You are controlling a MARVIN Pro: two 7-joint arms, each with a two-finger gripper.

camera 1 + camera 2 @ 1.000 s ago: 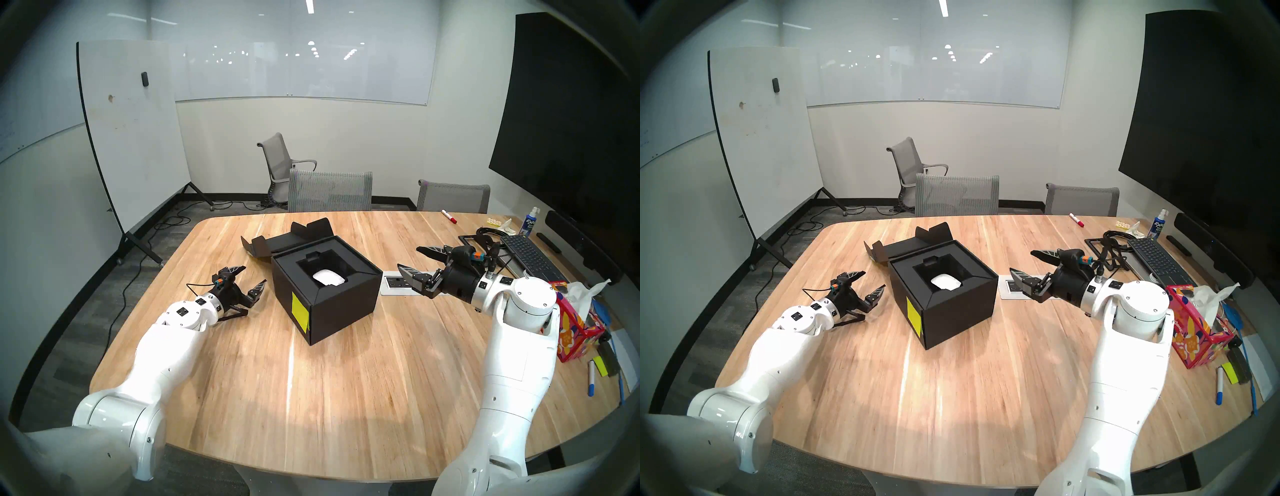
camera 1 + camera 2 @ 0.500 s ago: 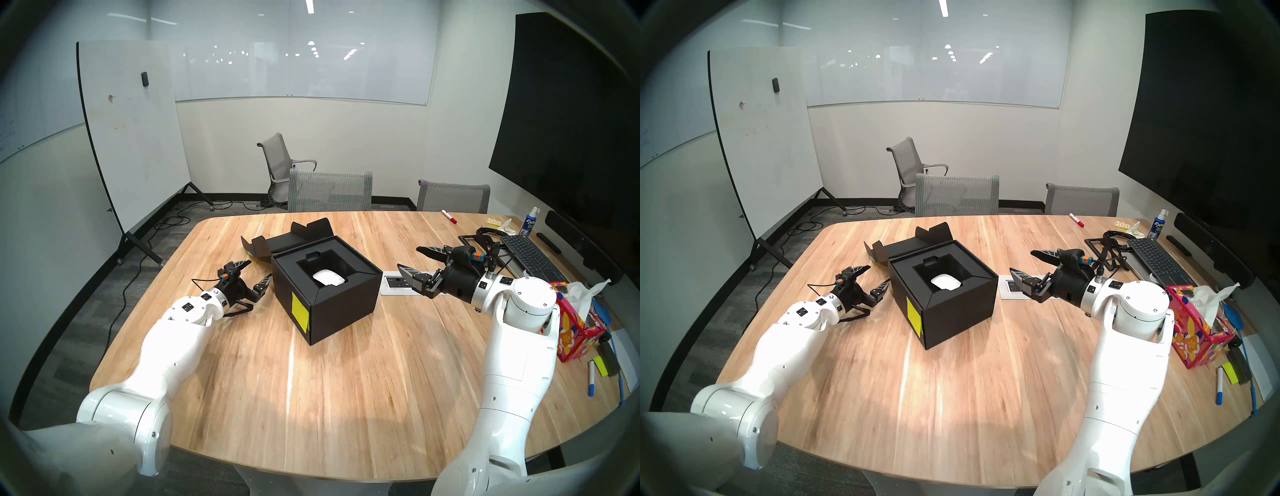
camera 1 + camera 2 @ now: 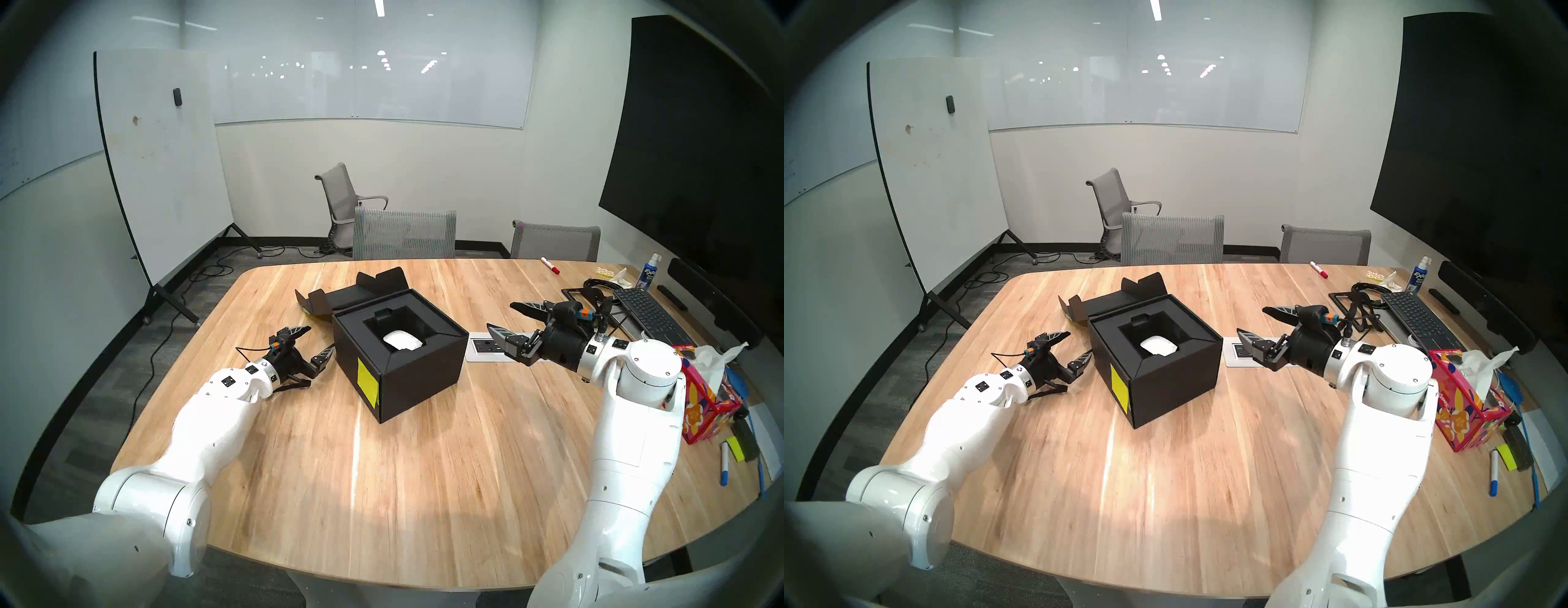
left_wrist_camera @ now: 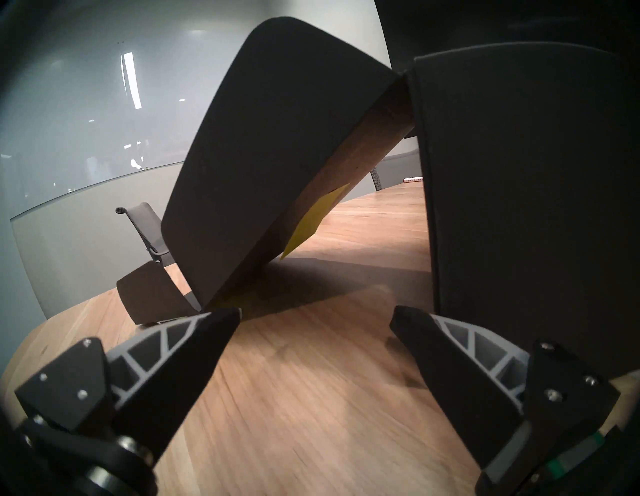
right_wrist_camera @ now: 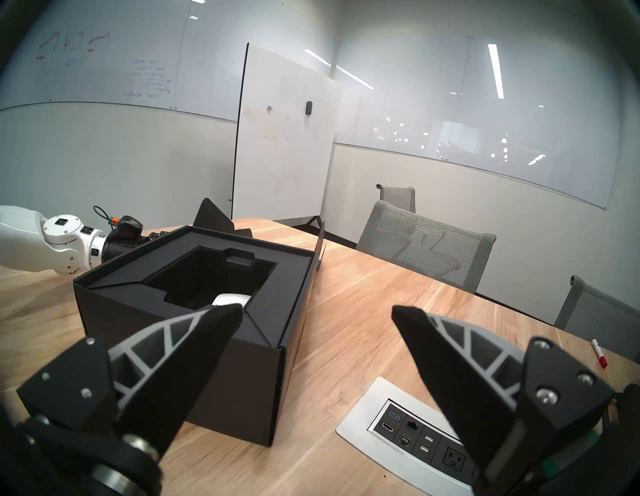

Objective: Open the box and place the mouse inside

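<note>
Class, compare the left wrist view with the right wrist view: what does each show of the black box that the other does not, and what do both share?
Only the left wrist view shows a yellow sticky note under the box's folded-back lid. Only the right wrist view shows the white mouse lying in the recessed well, plus the table's power outlet panel. Both show the black box on the wooden table, with that view's own jaws spread open and empty.

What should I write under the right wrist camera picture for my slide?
White mouse sits inside the open black box; the right gripper waits open beside it.
</note>
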